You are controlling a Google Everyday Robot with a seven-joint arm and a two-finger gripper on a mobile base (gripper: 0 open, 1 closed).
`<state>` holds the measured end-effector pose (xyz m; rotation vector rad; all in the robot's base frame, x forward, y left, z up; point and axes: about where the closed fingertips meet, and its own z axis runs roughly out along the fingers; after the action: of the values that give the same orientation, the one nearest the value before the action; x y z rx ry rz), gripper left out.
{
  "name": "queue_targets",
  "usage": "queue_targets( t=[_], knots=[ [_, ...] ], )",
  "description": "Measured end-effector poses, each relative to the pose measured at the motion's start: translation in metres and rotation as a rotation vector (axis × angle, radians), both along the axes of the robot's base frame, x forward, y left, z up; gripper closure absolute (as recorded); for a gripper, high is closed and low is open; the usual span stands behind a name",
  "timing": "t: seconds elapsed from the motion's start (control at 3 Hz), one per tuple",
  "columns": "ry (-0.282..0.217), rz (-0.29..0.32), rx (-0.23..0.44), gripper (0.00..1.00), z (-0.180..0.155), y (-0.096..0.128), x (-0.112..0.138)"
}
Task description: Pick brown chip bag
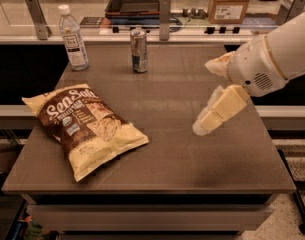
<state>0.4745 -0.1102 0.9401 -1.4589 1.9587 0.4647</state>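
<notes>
A clear plastic water bottle with a white cap stands upright at the far left of a brown rectangular table. In front of it, on the table's left side, lies the crinkly brown chip bag with pale yellow ends, flat and angled. A slim silver drink can stands upright near the far edge, right of the bottle. On the right, the white arm's cream two-finger gripper hovers over the table, fingers spread and holding nothing, well apart from the bag.
</notes>
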Motion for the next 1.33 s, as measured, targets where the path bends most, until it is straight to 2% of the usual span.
queue_targets(
  t=[0.33, 0.67, 1.0, 1.33],
  knots=[
    [0.067, -0.031, 0.11, 0.0, -0.017, 0.027, 0.011],
    [0.11, -0.102, 0.136, 0.0, -0.026, 0.047, 0.018],
    [0.126, -0.184, 0.1, 0.0, -0.03, 0.065, 0.02],
    [0.129, -0.252, 0.022, 0.0, -0.032, 0.083, 0.014]
  ],
)
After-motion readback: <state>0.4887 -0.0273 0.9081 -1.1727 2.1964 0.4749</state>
